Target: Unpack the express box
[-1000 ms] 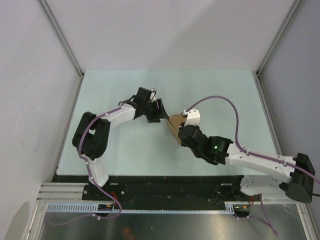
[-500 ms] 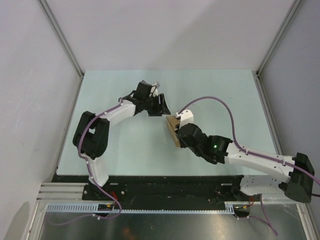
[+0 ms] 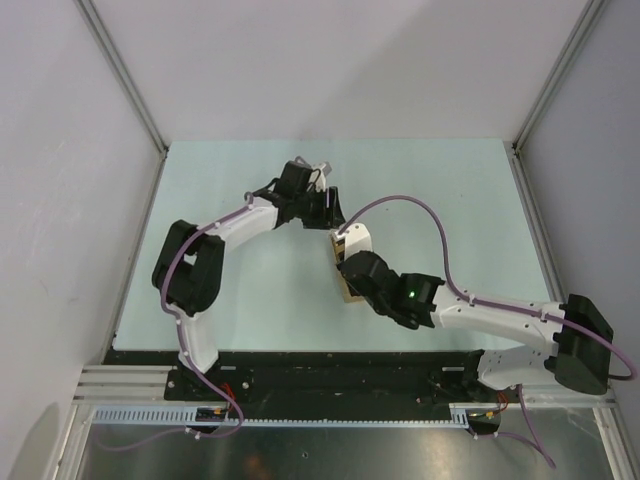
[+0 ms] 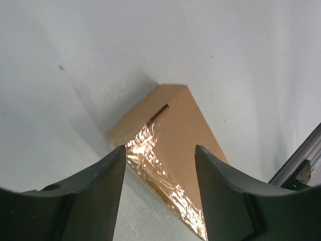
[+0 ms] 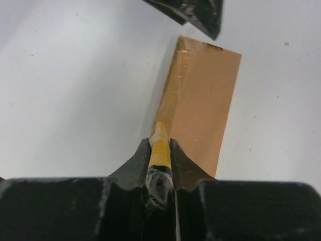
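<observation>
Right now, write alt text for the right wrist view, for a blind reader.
The right claw is shut on a slim yellow utility knife, its tip at the long left edge of a brown cardboard box lying on a white table. The left claw's fingertip shows at top.

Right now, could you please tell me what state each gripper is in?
Left gripper: open, holding nothing, near the express box.
Right gripper: closed on the utility knife.
</observation>
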Available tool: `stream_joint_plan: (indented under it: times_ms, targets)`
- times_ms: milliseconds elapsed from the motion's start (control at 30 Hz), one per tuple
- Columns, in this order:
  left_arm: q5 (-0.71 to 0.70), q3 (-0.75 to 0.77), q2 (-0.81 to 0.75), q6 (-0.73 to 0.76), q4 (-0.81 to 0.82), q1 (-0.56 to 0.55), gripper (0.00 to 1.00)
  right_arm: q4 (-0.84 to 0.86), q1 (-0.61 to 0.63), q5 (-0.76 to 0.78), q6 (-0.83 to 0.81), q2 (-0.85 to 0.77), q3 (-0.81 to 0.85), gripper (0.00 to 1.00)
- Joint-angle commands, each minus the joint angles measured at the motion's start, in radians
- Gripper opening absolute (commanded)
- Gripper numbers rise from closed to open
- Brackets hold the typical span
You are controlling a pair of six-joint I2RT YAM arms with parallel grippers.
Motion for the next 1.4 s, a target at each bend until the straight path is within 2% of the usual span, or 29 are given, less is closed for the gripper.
stream_joint_plan:
  times_ms: [0, 100, 267, 433, 567, 800, 1067, 1367]
  targets:
    - [-0.003, 0.094, 0.039, 0.041, 0.011, 0.0, 0.62, 0.088, 0.021, 0.026, -0.057, -0.031, 0.005, 0.0]
    - [0.029, 0.161, 0.094, 0.069, 0.011, -0.002, 0.62, 0.111, 0.019, -0.136, -0.083, 0.001, 0.001, 0.0]
    - [0.17, 0.31, 0.247, 0.147, 0.016, -0.005, 0.61, 0.214, 0.039, -0.266, -0.109, 0.109, -0.048, 0.0]
    - [0.31, 0.48, 0.357, 0.162, 0.028, -0.02, 0.62, 0.237, 0.033, -0.229, -0.087, 0.179, -0.05, 0.0]
    - [0.321, 0.546, 0.418, 0.176, 0.027, -0.055, 0.55, 0.237, 0.022, -0.156, -0.037, 0.17, -0.064, 0.0]
    - [0.328, 0.488, 0.446, 0.208, 0.028, -0.101, 0.54, 0.159, -0.015, -0.071, 0.058, 0.165, -0.097, 0.0]
    - [0.222, 0.382, 0.418, 0.26, 0.03, -0.117, 0.52, 0.049, -0.068, 0.034, 0.141, 0.067, -0.146, 0.0]
    - [0.186, 0.169, 0.286, 0.29, 0.03, -0.115, 0.5, 0.001, -0.186, 0.059, 0.196, -0.073, -0.255, 0.0]
